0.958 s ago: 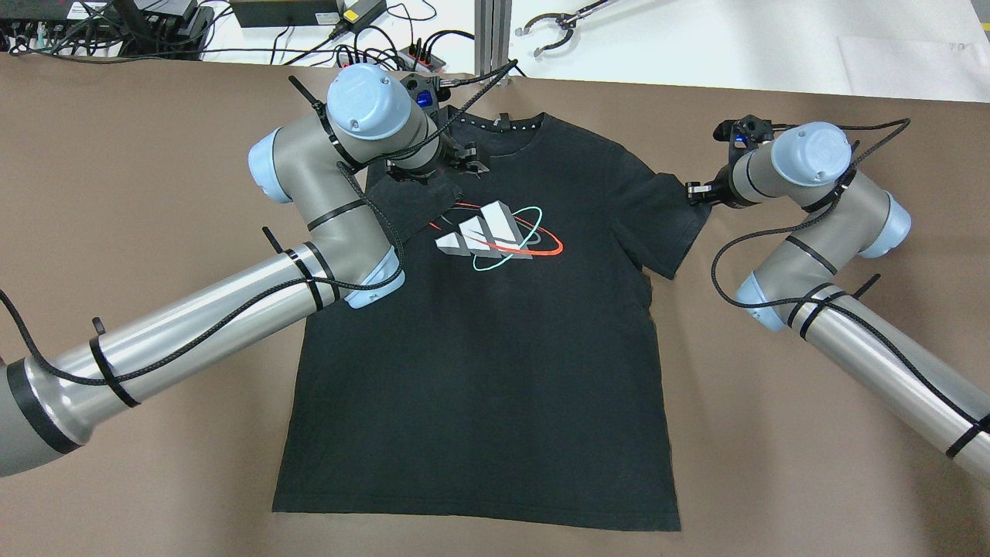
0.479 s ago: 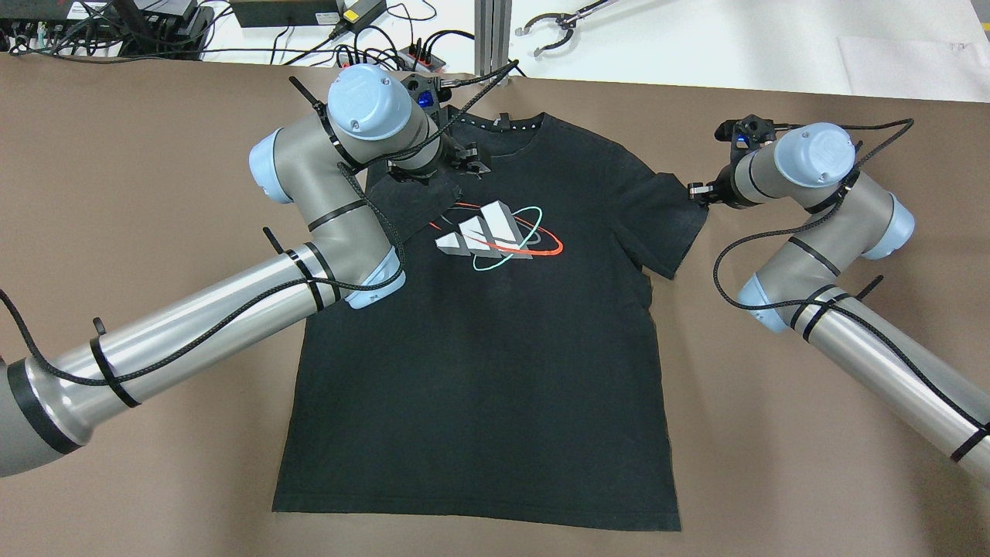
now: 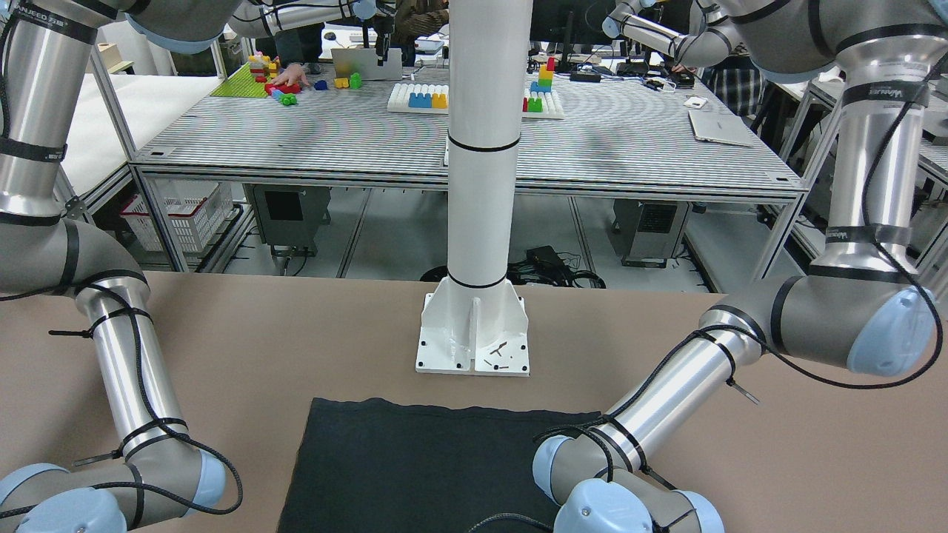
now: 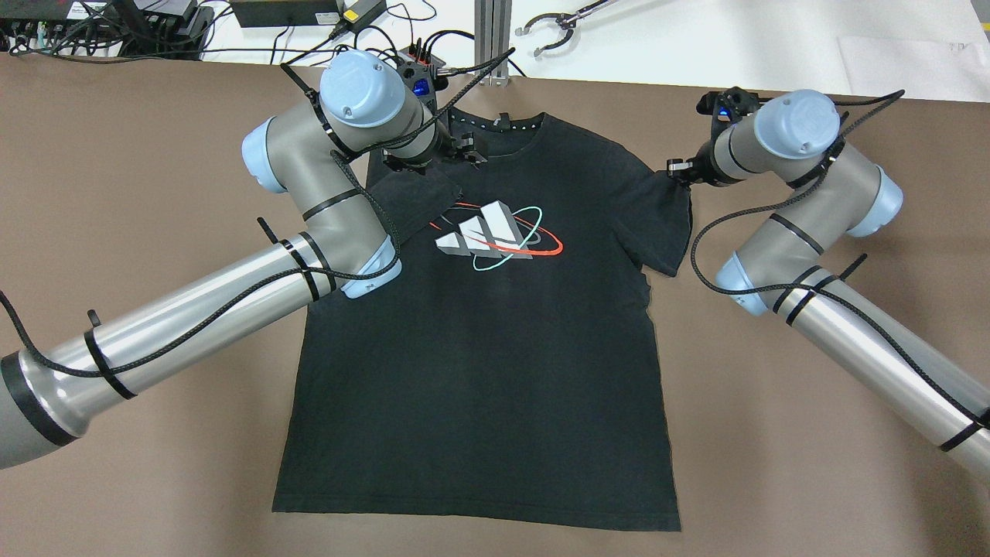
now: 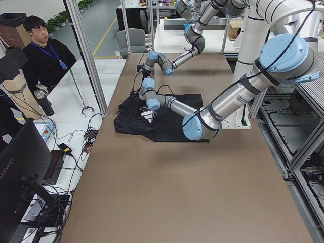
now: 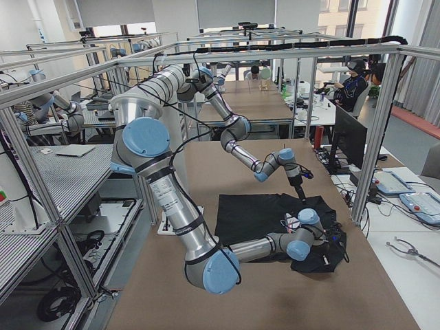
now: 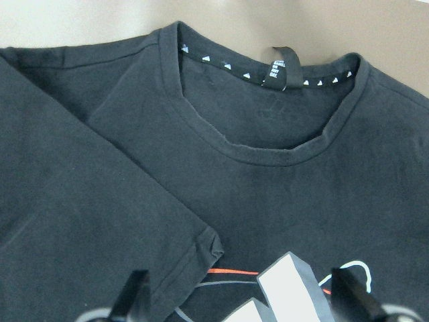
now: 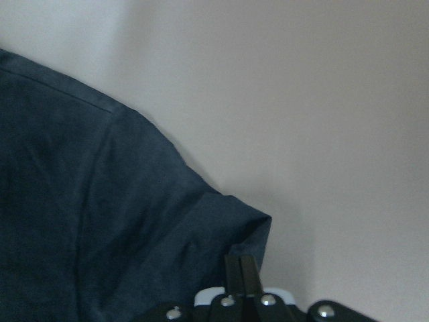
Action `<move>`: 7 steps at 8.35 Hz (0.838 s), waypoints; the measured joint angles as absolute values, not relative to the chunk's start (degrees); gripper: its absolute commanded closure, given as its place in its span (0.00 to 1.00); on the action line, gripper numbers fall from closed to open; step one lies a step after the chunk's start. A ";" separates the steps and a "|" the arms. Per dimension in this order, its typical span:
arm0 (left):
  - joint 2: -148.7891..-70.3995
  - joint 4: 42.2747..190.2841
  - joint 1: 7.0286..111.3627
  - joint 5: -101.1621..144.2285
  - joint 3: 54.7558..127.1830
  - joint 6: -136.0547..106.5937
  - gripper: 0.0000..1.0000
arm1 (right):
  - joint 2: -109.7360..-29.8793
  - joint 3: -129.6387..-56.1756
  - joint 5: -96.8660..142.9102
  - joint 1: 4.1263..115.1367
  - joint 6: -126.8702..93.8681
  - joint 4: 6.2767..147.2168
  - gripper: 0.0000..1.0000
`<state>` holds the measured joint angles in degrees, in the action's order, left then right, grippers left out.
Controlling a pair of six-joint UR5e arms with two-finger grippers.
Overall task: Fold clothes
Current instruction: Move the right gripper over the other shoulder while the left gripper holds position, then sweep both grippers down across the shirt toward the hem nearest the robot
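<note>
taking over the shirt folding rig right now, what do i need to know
Left gripper: open, over the chest just below the collar, holding nothing.
Right gripper: shut on the outer corner of the right sleeve.
T-shirt: face up on the table, body flat.
Done: left sleeve folded in across the chest.
Left: fold the right sleeve in, then fold the body.

garment cropped at front view's bottom edge, shoulder under left arm

One black T-shirt, one left gripper, one right gripper, one white pillar
</note>
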<state>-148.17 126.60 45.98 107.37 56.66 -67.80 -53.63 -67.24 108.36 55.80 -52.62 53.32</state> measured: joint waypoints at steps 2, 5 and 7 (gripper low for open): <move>-147.68 126.60 46.60 107.54 56.63 -66.02 0.05 | -49.10 -69.73 108.12 55.55 -57.99 60.04 1.00; -147.08 126.65 47.22 107.58 56.54 -64.21 0.05 | -42.61 -69.32 104.14 50.79 -68.21 64.64 1.00; -146.67 126.69 47.40 107.58 56.52 -63.62 0.05 | -37.84 -66.23 98.35 46.30 -74.19 66.18 1.00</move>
